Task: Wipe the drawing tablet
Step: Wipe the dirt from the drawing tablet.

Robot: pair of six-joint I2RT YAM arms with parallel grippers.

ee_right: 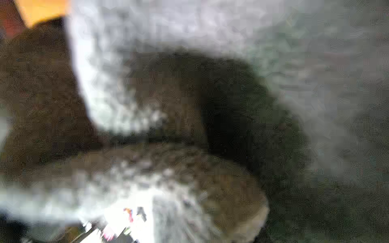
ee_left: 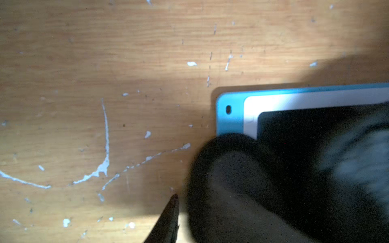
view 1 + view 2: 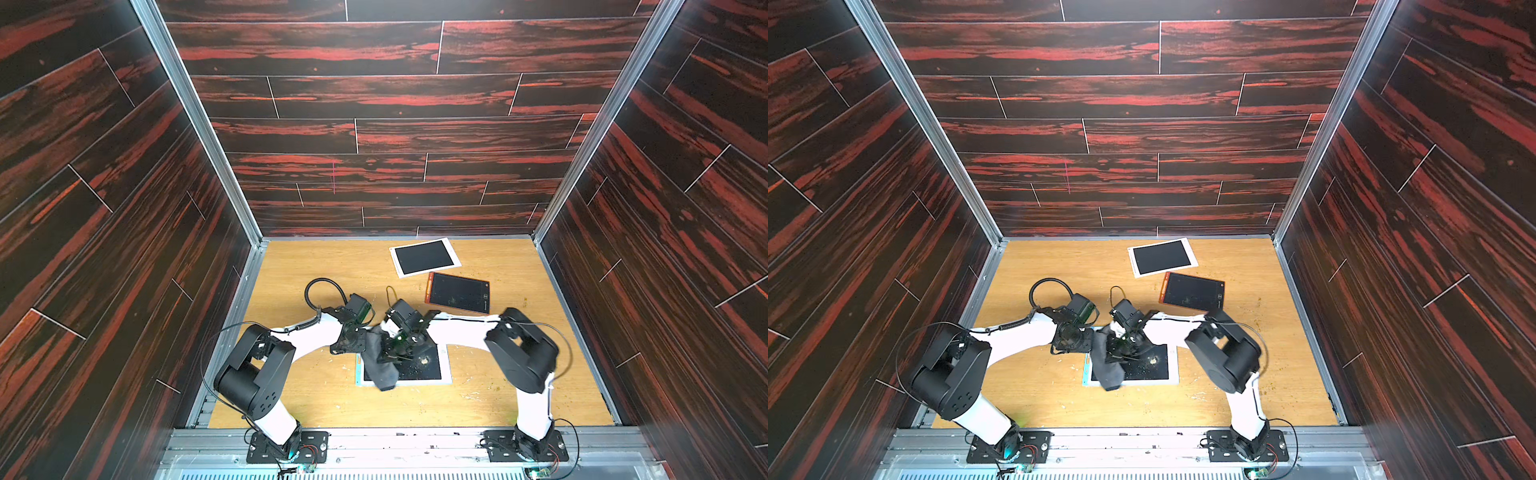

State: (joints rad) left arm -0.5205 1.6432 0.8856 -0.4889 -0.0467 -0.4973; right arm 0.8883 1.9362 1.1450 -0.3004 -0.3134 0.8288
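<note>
The drawing tablet (image 3: 428, 372) (image 3: 1154, 372), a black screen in a white frame with a blue edge, lies flat near the table's front. Pale crumbs (image 3: 424, 360) sit on its screen. A grey cloth (image 3: 380, 368) (image 3: 1106, 370) drapes over the tablet's left part and fills the right wrist view (image 1: 189, 31). My right gripper (image 3: 395, 353) is over the tablet, shut on the cloth. My left gripper (image 3: 351, 345) is at the tablet's far left corner (image 2: 229, 109). One fingertip (image 2: 173, 210) shows over bare table. A dark blurred mass (image 2: 235, 189) hides the other.
Two more tablets lie at the back right: a white-framed one (image 3: 424, 257) and an orange-edged one (image 3: 457, 293). Fine debris (image 3: 494, 388) dots the table to the right. White scratches (image 2: 106, 151) mark the wood left of the tablet. Walls enclose three sides.
</note>
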